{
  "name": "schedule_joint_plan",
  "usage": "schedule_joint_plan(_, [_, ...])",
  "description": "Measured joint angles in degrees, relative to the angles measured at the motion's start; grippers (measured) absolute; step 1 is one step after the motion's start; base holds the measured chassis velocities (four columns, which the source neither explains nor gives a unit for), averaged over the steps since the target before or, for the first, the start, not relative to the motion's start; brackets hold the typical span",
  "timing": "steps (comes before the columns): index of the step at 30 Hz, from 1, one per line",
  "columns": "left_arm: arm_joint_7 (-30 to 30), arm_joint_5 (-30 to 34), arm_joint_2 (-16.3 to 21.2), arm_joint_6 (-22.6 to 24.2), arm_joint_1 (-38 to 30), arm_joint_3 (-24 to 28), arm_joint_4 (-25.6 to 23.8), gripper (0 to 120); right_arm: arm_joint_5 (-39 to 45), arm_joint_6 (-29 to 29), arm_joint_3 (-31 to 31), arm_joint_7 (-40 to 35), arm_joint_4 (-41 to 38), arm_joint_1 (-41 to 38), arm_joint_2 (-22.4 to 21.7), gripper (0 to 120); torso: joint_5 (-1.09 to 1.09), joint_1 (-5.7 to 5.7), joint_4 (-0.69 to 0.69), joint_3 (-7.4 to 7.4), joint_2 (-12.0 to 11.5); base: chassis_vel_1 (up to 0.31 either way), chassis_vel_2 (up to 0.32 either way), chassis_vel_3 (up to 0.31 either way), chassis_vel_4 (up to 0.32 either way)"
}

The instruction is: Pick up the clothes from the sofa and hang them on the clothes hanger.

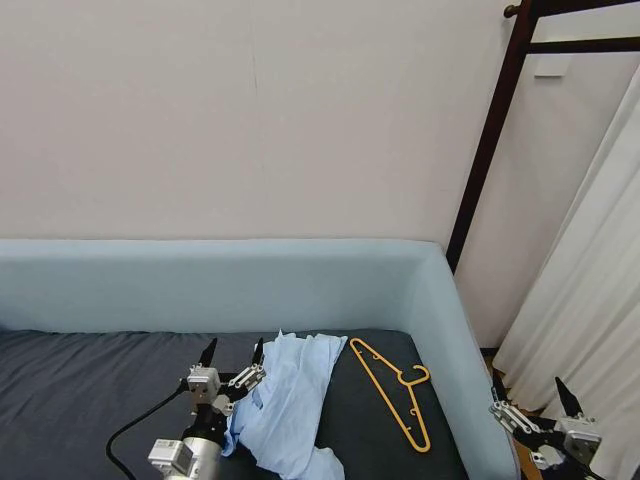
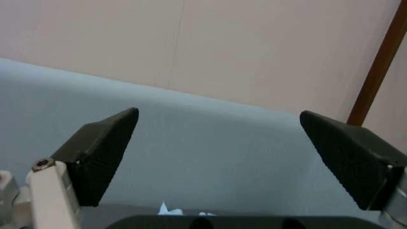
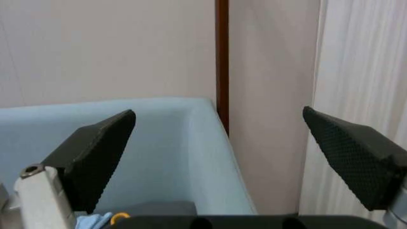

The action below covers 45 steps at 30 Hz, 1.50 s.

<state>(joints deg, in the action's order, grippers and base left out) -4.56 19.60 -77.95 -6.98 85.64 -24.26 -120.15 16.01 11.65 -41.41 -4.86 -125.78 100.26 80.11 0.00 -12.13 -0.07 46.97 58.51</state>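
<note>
Light-blue upholstered sofa with a dark grey seat cushion is taking up the lower half of the head view. Its backrest and right armrest are walling in the work area, so nothing can slide off that side.

Dark brown wooden clothes stand is standing upright behind the sofa's right corner, against the wall. White curtain is hanging just beside it.

Crumpled pale-blue cloth garment is lying on the seat cushion, toward the right end and bunched in loose folds. Judgement: the folds are offering raised edges to pinch.

Thin orange hanger is lying flat on the cushion just right of the garment, with its hook pointing toward the armrest. Garment and hanger appear apart, or barely touching at the hanger's upper end; cannot tell which.

Left gripper is hovering at the garment's left edge with its fingers spread wide and nothing between them. A scrap of pale cloth is showing low in the left wrist view. Judgement: it is not lining up for a grasp, and the pick-up is not yet done.

Right gripper is waiting beyond the armrest, before the curtain, with its fingers likewise apart and empty, well clear of the hanger.
</note>
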Motion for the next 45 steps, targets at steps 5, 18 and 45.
schedule_joint_plan(5, [0.84, -1.42, -0.88, -0.63, 0.73, 0.09, 0.59, 100, 1.43, -4.75, 1.41, -3.4, -1.14, 0.07, -0.26, 100, -0.02, 0.0, 0.0, 0.0, 0.0, 0.0, 0.0, 0.0, 0.0])
schedule_joint_plan(18, [1.12, -3.99, -1.19, -1.14, 4.09, -0.34, -2.23, 100, 5.26, -15.67, 6.78, -13.17, -8.21, 0.93, -0.93, 100, -0.01, 0.0, 0.01, 0.0, 0.0, 0.0, 0.0, 0.0, 0.0])
schedule_joint_plan(45, [-0.23, -2.07, -0.11, -5.0, 4.67, -9.97, 5.02, 100, 48.57, -32.48, 22.61, -17.76, 11.59, -23.9, -10.01, 100, -0.01, 0.0, -0.01, 0.01, -0.01, 0.0, 0.0, 0.0, 0.0])
